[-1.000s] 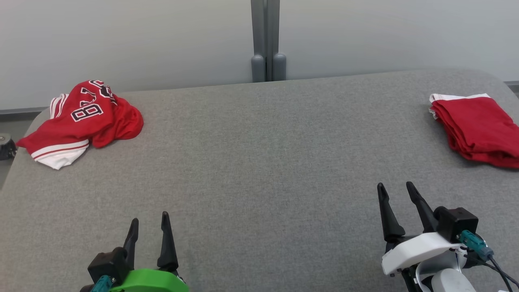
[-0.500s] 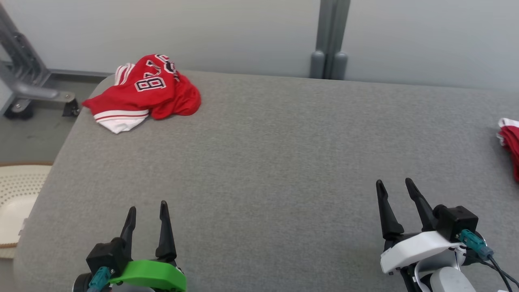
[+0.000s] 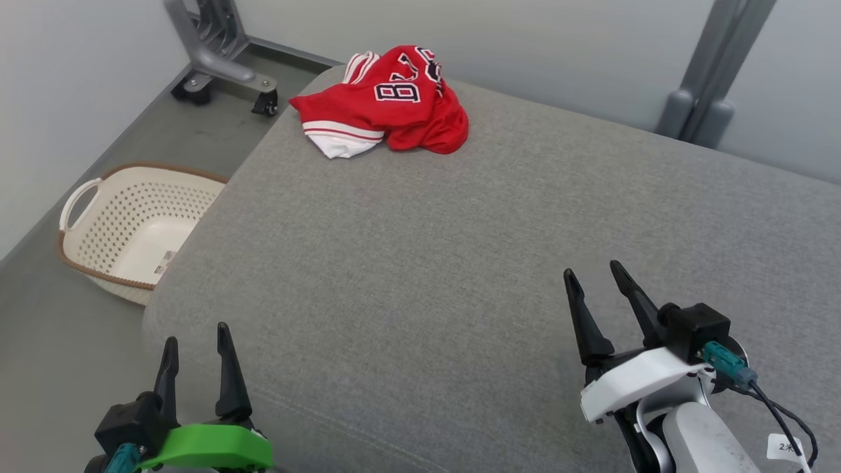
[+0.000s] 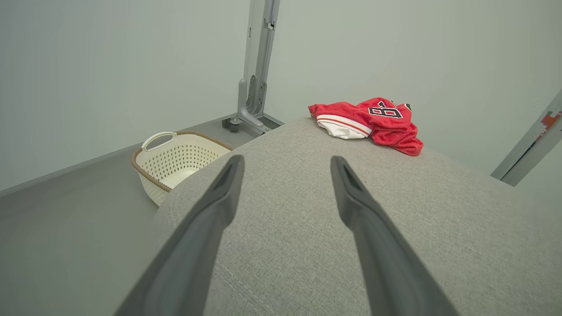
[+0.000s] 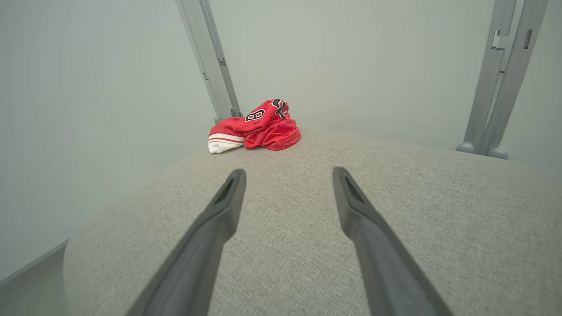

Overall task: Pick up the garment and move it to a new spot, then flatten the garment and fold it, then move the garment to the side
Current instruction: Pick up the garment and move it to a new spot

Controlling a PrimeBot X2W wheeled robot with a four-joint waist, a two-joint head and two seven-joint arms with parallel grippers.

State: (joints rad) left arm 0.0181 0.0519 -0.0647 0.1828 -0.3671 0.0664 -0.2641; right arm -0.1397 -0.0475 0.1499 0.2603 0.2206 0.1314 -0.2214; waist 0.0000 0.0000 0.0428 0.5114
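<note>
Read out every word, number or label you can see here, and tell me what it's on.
"8": black number on the red jersey; characters beside it are crumpled, unreadable.
White tag on the black cable: starts "2", rest too small.
Sticker inside the basket: too small to read.

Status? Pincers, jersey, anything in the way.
Left pincer open, empty. Right pincer open, empty. Red jersey crumpled, far left corner, untouched. Basket on floor, off the path.

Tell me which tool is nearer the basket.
The left tool, on the green mount, at the edge of the table beside the basket; the right tool, on a white mount, is farther over the table.
</note>
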